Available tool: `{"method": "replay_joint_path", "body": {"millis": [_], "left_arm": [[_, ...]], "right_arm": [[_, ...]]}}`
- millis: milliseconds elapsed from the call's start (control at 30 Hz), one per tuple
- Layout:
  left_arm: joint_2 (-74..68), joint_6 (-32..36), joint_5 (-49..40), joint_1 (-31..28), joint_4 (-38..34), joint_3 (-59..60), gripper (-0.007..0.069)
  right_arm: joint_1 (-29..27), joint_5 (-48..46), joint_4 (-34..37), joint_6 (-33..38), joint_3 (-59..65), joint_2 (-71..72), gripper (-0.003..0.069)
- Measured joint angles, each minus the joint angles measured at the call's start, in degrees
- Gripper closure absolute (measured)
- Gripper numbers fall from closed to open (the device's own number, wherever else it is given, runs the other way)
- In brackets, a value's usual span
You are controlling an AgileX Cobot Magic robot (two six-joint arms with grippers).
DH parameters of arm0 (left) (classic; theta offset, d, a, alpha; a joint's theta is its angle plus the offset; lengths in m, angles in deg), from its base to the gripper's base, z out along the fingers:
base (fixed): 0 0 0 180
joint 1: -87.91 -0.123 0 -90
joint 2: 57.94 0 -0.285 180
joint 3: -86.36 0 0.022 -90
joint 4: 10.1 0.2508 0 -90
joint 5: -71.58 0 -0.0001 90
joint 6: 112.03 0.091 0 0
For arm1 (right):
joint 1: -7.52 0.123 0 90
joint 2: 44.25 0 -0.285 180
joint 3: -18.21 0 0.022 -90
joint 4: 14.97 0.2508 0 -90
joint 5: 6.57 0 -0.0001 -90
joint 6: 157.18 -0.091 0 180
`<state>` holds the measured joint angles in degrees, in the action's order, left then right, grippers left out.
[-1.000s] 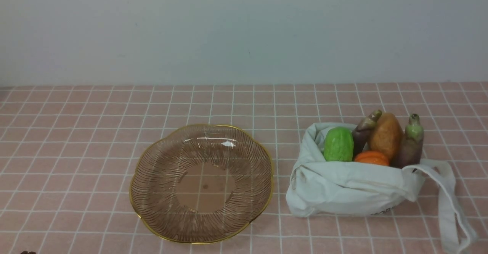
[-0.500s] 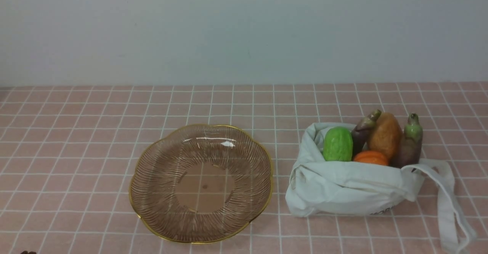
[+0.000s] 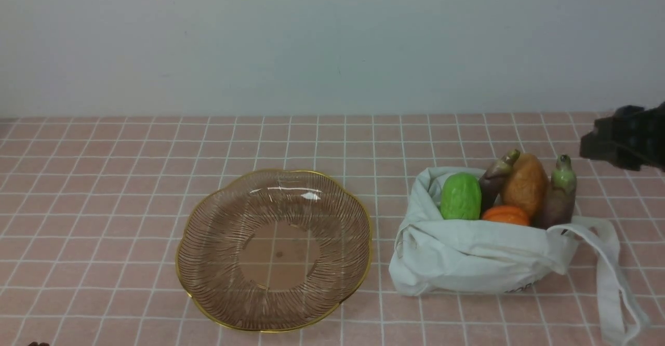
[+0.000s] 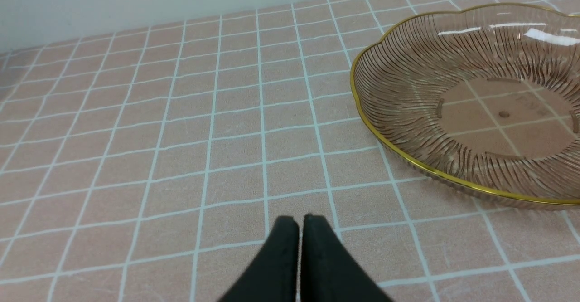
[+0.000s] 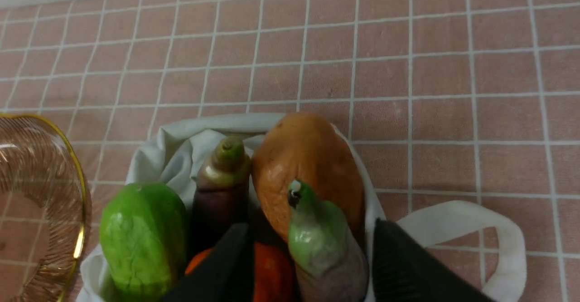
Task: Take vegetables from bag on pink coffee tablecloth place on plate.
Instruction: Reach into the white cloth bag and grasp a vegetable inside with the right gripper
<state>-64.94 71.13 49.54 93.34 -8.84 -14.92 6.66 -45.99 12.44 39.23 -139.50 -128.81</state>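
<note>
The off-white bag (image 3: 478,257) sits right of the glass plate (image 3: 181,278) on the pink tablecloth (image 3: 104,180). It holds a green ribbed oval (image 3: 461,196), two eggplants (image 3: 493,180) (image 3: 560,195), a potato (image 3: 526,184) and an orange squash (image 3: 506,214). My right gripper (image 3: 592,146) is open, above and right of the bag, touching nothing. In the right wrist view the green-capped eggplant (image 5: 321,238) shows between its fingers (image 5: 233,252). My left gripper (image 4: 299,222) is shut and empty over bare cloth, left of the plate (image 4: 398,145).
The bag's long strap (image 3: 608,289) trails onto the cloth at the front right and also shows in the right wrist view (image 5: 503,238). A pale wall (image 3: 332,39) stands behind the table. The plate holds nothing.
My right gripper has come into the front view from the right edge, toward the bag. The bag, vegetables and plate have not moved.
</note>
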Motion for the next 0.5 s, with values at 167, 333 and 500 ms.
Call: {"method": "replay_joint_path", "body": {"millis": [167, 333, 500], "left_arm": [[0.0, 0.0, 0.0, 0.0, 0.0, 0.0, 0.0629], [0.0, 0.0, 0.0, 0.0, 0.0, 0.0, 0.0629], [0.0, 0.0, 0.0, 0.0, 0.0, 0.0, 0.0629]], "right_arm": [[0.0, 1.03, 4.39, 4.88, -0.05, -5.98, 0.0182], [0.0, 2.92, 11.22, 11.15, -0.06, -11.03, 0.0209], [0.0, 3.0, 13.34, 12.92, -0.06, -11.49, 0.0452]]}}
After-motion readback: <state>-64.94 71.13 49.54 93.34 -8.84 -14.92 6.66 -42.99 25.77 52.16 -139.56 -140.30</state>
